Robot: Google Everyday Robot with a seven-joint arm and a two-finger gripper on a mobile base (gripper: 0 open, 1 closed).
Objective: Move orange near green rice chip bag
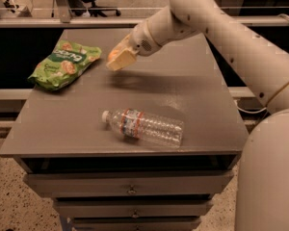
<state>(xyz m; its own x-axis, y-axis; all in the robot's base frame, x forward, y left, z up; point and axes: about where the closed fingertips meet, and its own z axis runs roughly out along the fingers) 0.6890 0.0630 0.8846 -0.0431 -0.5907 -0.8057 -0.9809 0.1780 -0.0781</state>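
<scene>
The green rice chip bag [62, 64] lies flat at the far left of the grey table [192, 95]. My gripper [118, 57] hangs above the table just right of the bag, with a small gap between them. Its pale fingers are shut on the orange [114, 55], which shows only as a bright orange patch between them. The orange is held in the air, clear of the tabletop. The white arm reaches in from the upper right.
A clear plastic water bottle [145, 127] with a red and blue label lies on its side near the table's front edge. Drawers [130, 189] sit under the tabletop. The robot's white body [269, 177] fills the lower right.
</scene>
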